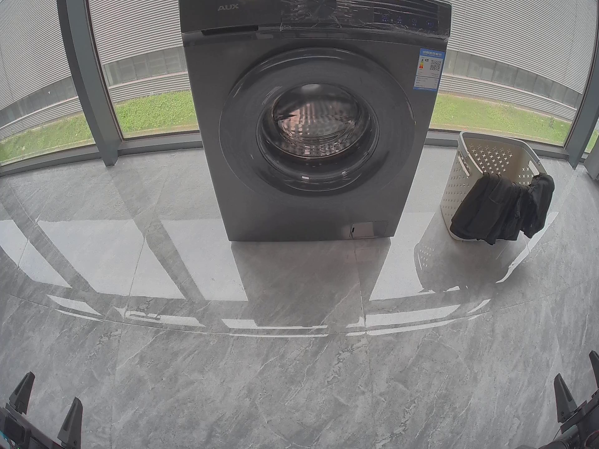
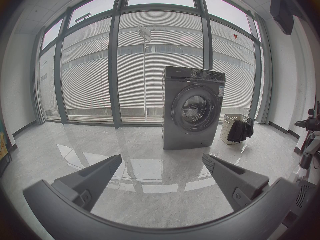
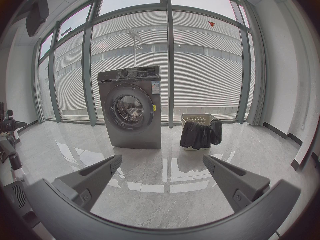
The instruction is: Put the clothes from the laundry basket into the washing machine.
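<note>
So the clothes [image 1: 502, 207] are a dark, limp bundle slung over the front rim of the laundry basket [image 1: 465, 185], hanging down its outer wall, and the basket sits on the floor [image 1: 249, 357] just to the right of the washing machine [image 1: 249, 176]. I'd guess they're light and totally floppy, so whatever gets lifted will sag and trail. Best bet is probably to pinch the thick bunched fold right at the rim, not a dangling hem. The basket is pale perforated plastic with rounded corners and likely light too, so a snagged sleeve could drag it along. The machine is a boxy grey metal front-loader, and its round glass door [image 1: 317, 123] looks shut. The floor is glossy grey stone-look tile, probably slick. The left pincer [image 1: 51, 389] and right pincer [image 1: 575, 366] both hang low, well away from all this, jaws spread wide and holding nothing.
</note>
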Motion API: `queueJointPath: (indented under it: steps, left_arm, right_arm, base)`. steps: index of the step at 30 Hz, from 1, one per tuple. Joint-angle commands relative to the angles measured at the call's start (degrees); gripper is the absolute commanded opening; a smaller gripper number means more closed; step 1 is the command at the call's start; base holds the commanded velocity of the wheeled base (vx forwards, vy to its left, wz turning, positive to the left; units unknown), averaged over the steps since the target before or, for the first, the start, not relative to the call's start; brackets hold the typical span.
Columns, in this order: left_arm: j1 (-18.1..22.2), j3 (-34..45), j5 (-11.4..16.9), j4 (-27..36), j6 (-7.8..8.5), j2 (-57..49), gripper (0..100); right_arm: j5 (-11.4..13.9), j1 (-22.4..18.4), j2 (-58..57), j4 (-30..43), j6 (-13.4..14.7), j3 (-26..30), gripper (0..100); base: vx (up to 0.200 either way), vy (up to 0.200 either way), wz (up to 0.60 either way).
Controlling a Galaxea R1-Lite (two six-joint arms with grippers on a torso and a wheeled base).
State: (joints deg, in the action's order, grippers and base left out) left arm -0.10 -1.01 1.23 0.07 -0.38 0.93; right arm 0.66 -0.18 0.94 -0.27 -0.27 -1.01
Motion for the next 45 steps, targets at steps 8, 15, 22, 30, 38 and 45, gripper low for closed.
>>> queueJointPath:
  steps: [8, 15, 22, 30, 38, 45]
  left_arm:
    - [0.01, 1.01, 0.09, -0.07, 0.11, -0.93, 100]
    - [0.01, 1.01, 0.09, 0.01, 0.03, -0.93, 100]
    - [0.01, 1.01, 0.09, -0.07, 0.03, -0.93, 100]
    - [0.01, 1.01, 0.09, -0.07, -0.06, -0.93, 100]
    - [0.01, 1.01, 0.0, 0.01, -0.24, -0.93, 100]
    - [0.01, 1.01, 0.0, 0.01, -0.33, -0.93, 100]
  right_arm:
    - [0.04, 0.01, -0.76, -0.08, -0.08, 1.01, 100]
    - [0.04, 0.01, -0.85, -0.08, 0.0, 1.01, 100]
    - [-0.04, 0.01, -0.76, -0.08, 0.0, 1.01, 100]
    - [0.04, 0.01, -0.76, 0.0, 0.0, 1.01, 100]
    - [0.13, 0.01, -0.76, 0.0, -0.08, 1.01, 100]
    - [0.13, 0.01, -0.76, 0.0, 0.0, 1.01, 100]
  base:
    - [0.0, 0.0, 0.0]
    - [0.0, 0.0, 0.0]
    - [0.0, 0.0, 0.0]
    - [0.15, 0.0, 0.0]
    - [0.2, 0.0, 0.0]
    - [0.2, 0.0, 0.0]
